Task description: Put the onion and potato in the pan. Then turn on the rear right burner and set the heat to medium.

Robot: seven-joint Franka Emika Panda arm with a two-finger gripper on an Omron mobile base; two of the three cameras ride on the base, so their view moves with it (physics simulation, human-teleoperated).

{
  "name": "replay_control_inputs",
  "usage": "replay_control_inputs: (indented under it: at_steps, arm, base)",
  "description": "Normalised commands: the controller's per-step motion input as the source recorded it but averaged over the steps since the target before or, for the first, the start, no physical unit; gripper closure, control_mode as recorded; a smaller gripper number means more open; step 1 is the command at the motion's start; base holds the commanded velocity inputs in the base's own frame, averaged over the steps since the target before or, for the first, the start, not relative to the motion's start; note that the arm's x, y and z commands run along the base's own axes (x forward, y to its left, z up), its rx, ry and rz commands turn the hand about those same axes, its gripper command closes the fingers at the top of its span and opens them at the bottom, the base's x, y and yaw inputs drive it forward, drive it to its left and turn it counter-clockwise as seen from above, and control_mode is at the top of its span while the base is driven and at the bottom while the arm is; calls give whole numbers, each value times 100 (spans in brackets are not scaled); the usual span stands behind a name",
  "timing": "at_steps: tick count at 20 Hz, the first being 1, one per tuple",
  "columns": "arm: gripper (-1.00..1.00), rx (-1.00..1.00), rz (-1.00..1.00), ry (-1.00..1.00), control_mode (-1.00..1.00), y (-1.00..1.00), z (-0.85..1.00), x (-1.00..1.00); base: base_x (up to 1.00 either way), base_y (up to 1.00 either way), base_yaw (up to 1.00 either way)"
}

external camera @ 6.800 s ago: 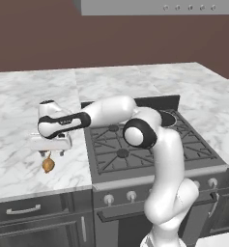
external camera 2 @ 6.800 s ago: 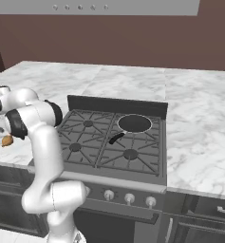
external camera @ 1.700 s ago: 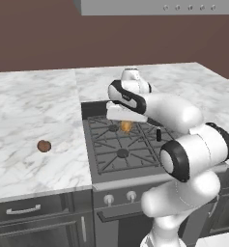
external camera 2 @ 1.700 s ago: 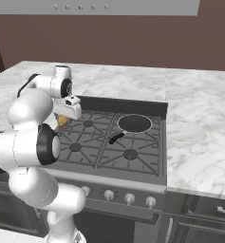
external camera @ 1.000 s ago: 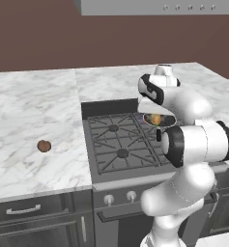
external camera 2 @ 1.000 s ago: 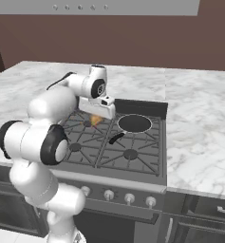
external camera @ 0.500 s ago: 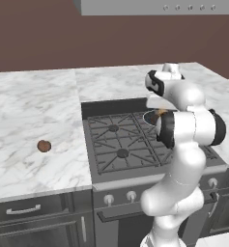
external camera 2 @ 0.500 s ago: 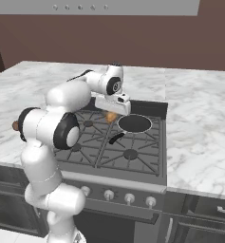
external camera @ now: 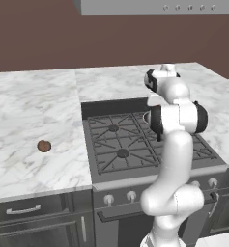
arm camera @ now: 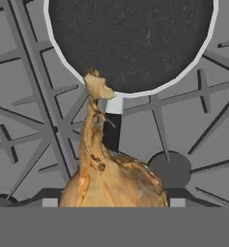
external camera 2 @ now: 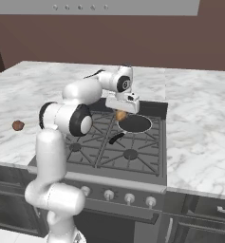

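my jaws pinch the onion [external camera 2: 120, 115], hanging just beside the pan [external camera 2: 135, 123], at its rim on the handle side. i judge i should carry it on over the pan's middle and lower before letting go, so it won't bounce off the rim. the onion's long axis runs stem-first toward the pan. the potato [external camera: 44, 145] lies on the table [external camera: 24, 120], well apart from the pan

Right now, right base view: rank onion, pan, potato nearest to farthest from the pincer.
1. onion: held in the pincer, just below the hand.
2. pan: on the rear right burner, right beside and slightly under the pincer.
3. potato: far off on the counter, left of the stove.
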Motion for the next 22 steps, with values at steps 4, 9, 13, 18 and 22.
replay_control_inputs:
  at_steps: [4,9,13,18,22]
  arm:
    - [100,1,0,3,-100,-15,-25,51]
    - [100,4,0,0,-100,-11,-25,48]
    - [100,8,0,0,-100,-1,-25,36]
    - [100,7,0,0,-100,0,-28,30]
    - [100,1,0,2,-100,0,-17,3]
  base:
    - [0,0,0]
    - [0,0,0]
    - [0,0,0]
    - [0,0,0]
    - [0,0,0]
